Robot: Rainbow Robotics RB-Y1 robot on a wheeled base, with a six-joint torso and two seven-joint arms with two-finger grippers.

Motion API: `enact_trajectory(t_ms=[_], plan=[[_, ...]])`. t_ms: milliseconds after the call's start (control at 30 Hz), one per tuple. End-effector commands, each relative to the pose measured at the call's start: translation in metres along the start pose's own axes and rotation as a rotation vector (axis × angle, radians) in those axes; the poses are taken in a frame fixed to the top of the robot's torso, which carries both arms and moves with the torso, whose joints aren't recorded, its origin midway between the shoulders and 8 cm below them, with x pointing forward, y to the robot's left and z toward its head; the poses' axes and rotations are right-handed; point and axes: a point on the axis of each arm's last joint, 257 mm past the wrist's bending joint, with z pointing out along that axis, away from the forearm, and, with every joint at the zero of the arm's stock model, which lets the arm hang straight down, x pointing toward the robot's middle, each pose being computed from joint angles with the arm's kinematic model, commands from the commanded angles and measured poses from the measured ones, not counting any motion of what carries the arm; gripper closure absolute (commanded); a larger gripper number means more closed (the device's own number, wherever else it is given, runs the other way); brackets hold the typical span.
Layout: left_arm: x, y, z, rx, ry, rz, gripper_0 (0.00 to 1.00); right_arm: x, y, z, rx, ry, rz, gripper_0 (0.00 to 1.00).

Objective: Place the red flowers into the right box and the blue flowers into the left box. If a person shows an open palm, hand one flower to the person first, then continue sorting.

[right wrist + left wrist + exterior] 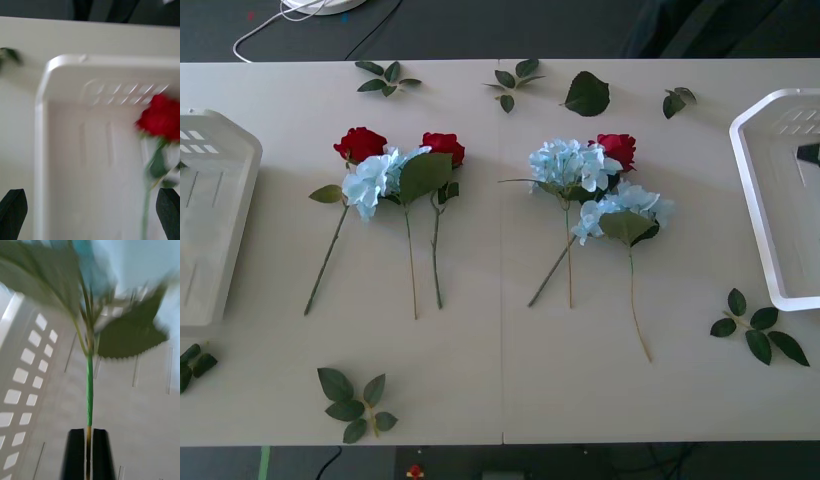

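Observation:
My left gripper (88,433) is shut on the thin green stem of a blue flower (89,390), which hangs over the left box (33,363); its leaves and pale head are blurred. My right gripper (92,195) is open above the right box (41,112), and a red flower (162,117) lies inside it beside one finger. On the table between the left box (210,220) and the right box (770,200) lie two groups. One has two red flowers (360,143) and a blue flower (375,180). The other has two blue flowers (570,165) and a red flower (617,150).
Loose green leaf sprigs lie along the far edge (390,76), near the front (355,400) and beside the right box (760,330). A white cable (290,12) runs behind the table. Bare tabletop lies in front of the flower stems.

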Motion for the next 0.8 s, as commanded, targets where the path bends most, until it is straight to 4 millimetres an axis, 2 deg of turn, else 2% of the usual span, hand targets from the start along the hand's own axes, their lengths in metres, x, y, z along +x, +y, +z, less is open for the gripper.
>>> enact_trajectory(t_ms=[33, 67, 133, 167, 200, 367, 433, 500, 600, 733, 800], plan=[[-0.004, 0.010, -0.006, -0.010, -0.017, 0.064, 0.63, 0.008, 0.001, -0.044, -0.034, -0.010, 0.029, 0.00], [-0.005, 0.011, -0.007, -0.009, -0.020, 0.079, 0.43, 0.017, 0.012, -0.053, -0.063, -0.002, 0.033, 0.00], [-0.007, 0.011, -0.008, -0.007, -0.024, 0.119, 0.20, 0.032, 0.035, -0.068, -0.111, 0.015, 0.037, 0.00], [-0.009, 0.010, -0.009, -0.003, -0.023, 0.127, 0.14, 0.036, 0.041, -0.072, -0.126, 0.019, 0.039, 0.00], [-0.012, 0.005, -0.012, 0.022, -0.014, 0.123, 0.07, 0.049, 0.057, -0.080, -0.162, 0.038, 0.048, 0.00], [-0.028, -0.015, -0.029, 0.112, 0.019, 0.102, 0.07, 0.080, 0.114, -0.092, -0.293, 0.084, 0.092, 0.00], [-0.042, -0.024, -0.040, 0.148, 0.032, 0.115, 0.07, 0.089, 0.139, -0.093, -0.341, 0.097, 0.095, 0.00], [-0.060, -0.037, -0.052, 0.201, 0.062, 0.125, 0.07, 0.095, 0.168, -0.089, -0.394, 0.107, 0.098, 0.00], [-0.081, -0.060, -0.068, 0.277, 0.110, 0.091, 0.07, 0.100, 0.199, -0.080, -0.441, 0.125, 0.082, 0.00], [-0.107, -0.082, -0.084, 0.279, 0.141, 0.095, 0.07, 0.105, 0.231, -0.066, -0.485, 0.140, 0.069, 0.00], [-0.116, -0.101, -0.091, 0.268, 0.164, 0.084, 0.07, 0.109, 0.246, -0.054, -0.500, 0.150, 0.062, 0.00]])
